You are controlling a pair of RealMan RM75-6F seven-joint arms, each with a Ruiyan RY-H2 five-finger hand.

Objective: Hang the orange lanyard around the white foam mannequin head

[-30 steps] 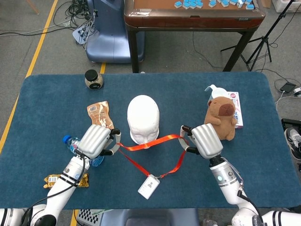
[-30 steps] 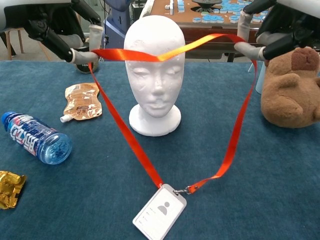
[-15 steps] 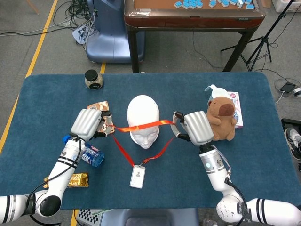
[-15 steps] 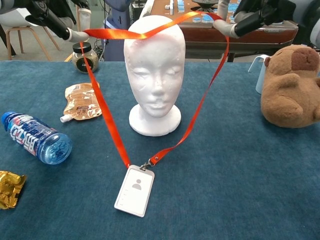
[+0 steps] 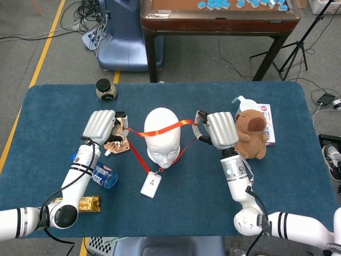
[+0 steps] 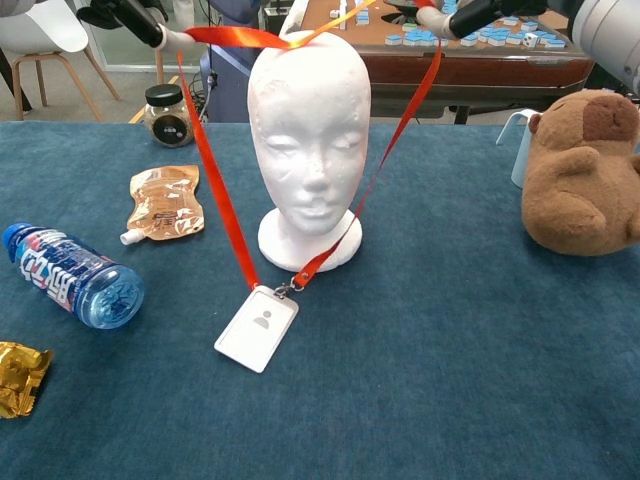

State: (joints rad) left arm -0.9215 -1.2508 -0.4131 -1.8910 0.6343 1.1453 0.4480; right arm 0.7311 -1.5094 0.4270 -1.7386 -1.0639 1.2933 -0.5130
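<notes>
The white foam mannequin head stands upright mid-table, facing me. The orange lanyard is stretched across the top of its crown, both strands running down in front of the face to a white badge holder lying on the cloth before the base. My left hand holds the strap left of the head. My right hand holds it to the right, at crown height.
A brown capybara plush sits just right of my right hand, with a white pump bottle behind it. A snack pouch, a water bottle, a gold wrapper and a glass jar lie on the left.
Both hands have risen and moved back, carrying the strap from the forehead up onto the crown. The badge slid toward the head's base.
</notes>
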